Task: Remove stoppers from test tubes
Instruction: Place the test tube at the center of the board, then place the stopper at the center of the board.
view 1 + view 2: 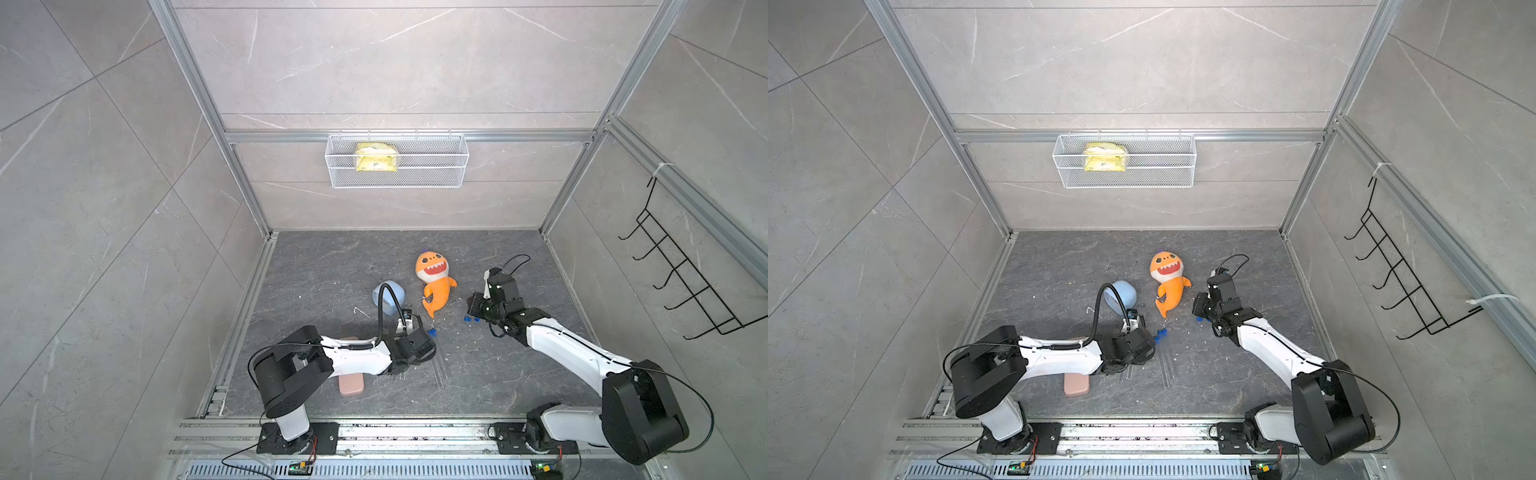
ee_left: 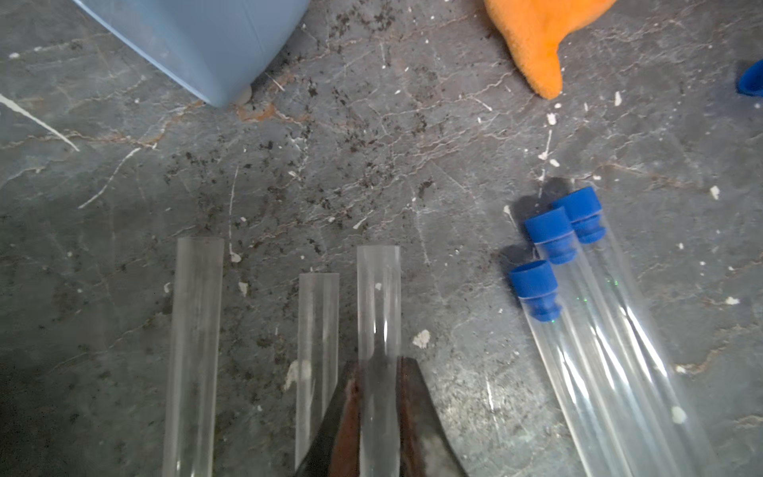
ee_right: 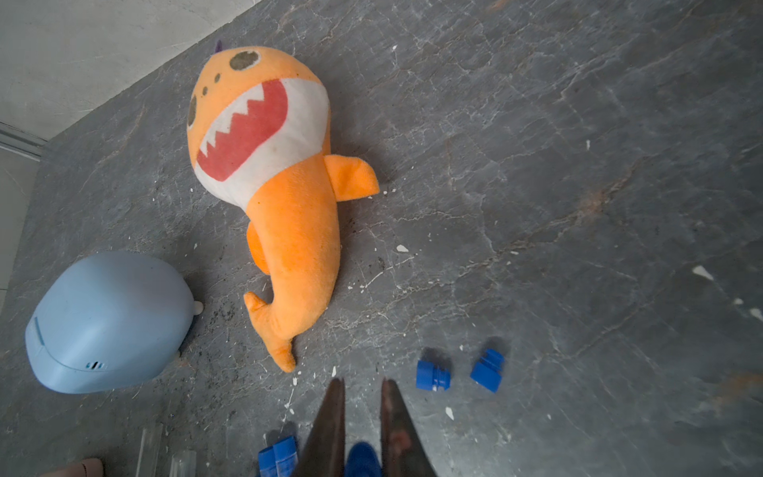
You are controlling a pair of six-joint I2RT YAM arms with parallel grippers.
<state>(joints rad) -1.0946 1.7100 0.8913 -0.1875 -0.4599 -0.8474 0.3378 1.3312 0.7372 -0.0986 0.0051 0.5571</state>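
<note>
my left gripper [image 2: 378, 365] is clamped on a bare tube [image 2: 378, 297]. my right gripper [image 3: 362, 384] pinches a loose stopper [image 3: 363, 456]. three capped tubes [image 2: 603, 363] lie side by side just beside the bare one. they look light, slick and brittle, so i'd hold the shaft gently near the mouth. i'd take each seated stopper [image 2: 551, 233] by its wide head and pull straight along the tube.

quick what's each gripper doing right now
left gripper: closed on an unstoppered test tube
right gripper: closed on a blue stopper
</note>
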